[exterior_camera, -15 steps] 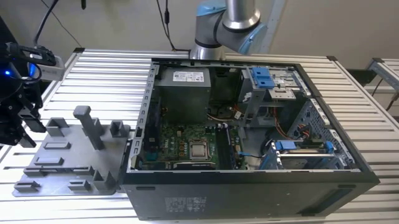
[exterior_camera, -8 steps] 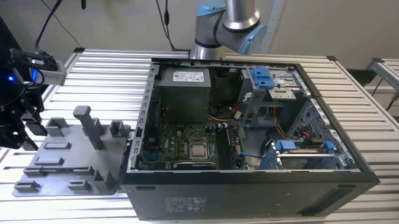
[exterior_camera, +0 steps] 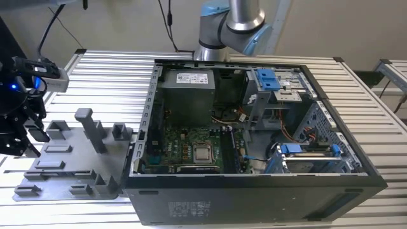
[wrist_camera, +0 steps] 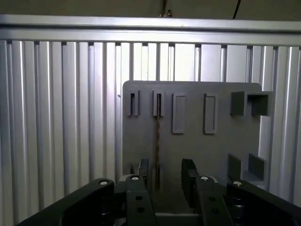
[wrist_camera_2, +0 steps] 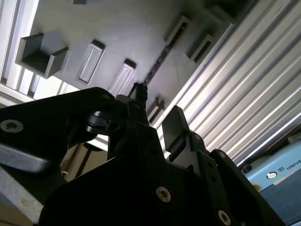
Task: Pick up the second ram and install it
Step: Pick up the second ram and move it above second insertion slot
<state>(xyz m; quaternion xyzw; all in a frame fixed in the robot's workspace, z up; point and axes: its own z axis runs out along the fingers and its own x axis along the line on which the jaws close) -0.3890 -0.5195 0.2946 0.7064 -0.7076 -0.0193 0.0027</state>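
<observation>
From where I stand, another arm (exterior_camera: 230, 23) rises behind the open computer case (exterior_camera: 254, 202), and mine comes in from the exterior view's upper left, where its dark pincer (exterior_camera: 25, 138) hangs over the far end of the grey tray (exterior_camera: 76, 158). The tray sits flat on the ribbed metal tabletop (exterior_camera: 108, 71), just beside the case, with a tall grey post (exterior_camera: 84, 115) standing up from it among shorter blocks.

In the first wrist view the second ram (wrist_camera: 157, 136) shows edge-on as a slim dark bar lying along the tray (wrist_camera: 221, 141), one end seated in a small slotted holder and the bar running toward the pincer (wrist_camera: 164, 173). The two fingers (wrist_camera: 188, 172) stand apart with a narrow gap, and the ram lines up with that gap, nearer one finger than the other. Nothing is clamped between them.

The second wrist view shows the same bar (wrist_camera_2: 160, 59) as a thin dark line across the tray's pale surface, ending close to the pincer (wrist_camera_2: 157, 110). I cannot tell whether a fingertip touches it.

Inside the case, the green motherboard (exterior_camera: 190, 148) lies open to view.
</observation>
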